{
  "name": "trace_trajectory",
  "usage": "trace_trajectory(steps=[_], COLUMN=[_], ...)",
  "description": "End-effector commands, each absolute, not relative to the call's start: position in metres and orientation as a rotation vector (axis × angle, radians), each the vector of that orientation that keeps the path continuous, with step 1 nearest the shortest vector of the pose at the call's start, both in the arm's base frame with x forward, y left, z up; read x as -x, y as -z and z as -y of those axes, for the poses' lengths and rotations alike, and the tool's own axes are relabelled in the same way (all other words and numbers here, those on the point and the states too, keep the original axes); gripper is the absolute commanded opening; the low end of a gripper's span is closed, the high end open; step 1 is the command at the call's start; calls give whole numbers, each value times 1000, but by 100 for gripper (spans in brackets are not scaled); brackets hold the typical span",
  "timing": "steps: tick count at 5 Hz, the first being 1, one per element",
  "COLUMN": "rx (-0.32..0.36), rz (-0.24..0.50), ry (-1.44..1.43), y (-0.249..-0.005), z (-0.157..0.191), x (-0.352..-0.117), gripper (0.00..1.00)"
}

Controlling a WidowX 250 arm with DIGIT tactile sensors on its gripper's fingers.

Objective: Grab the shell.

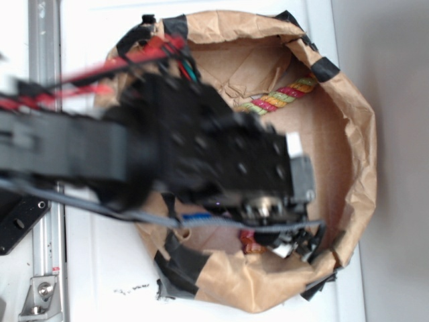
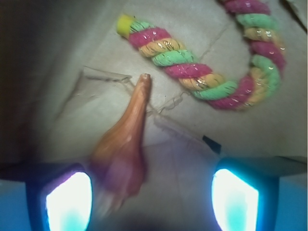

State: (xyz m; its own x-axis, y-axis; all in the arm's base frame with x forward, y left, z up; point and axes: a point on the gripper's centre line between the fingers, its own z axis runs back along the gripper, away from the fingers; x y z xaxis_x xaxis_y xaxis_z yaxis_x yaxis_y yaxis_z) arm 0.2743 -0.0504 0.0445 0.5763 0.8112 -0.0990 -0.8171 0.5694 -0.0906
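Note:
The shell is glossy orange-brown. It lies on the brown paper floor with its pointed spire aimed away from me and its wide base blurred, close to my left finger. My gripper is open, its fingers wide apart, and the shell's base sits just inside the left one with nothing clamped. In the exterior view the gripper is low inside the paper bag near its front wall, and the arm hides most of the floor. A small orange-red patch shows beside the gripper.
A red, yellow and green twisted rope curves across the floor beyond the shell, also seen as the rope at the bag's back. The rolled-down brown paper bag wall rings the space. Something blue peeks from under the arm.

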Motion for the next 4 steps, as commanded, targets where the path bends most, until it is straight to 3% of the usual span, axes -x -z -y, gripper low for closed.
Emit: trace_trajectory(steps=[1, 2, 3, 4], rx=[102, 116, 138, 61], rz=[-100, -63, 123, 280], ry=[-827, -790, -593, -487], y=[-28, -37, -86, -142], z=[90, 85, 41, 0], x=[-276, -272, -288, -296], gripper=[0, 0, 0, 0])
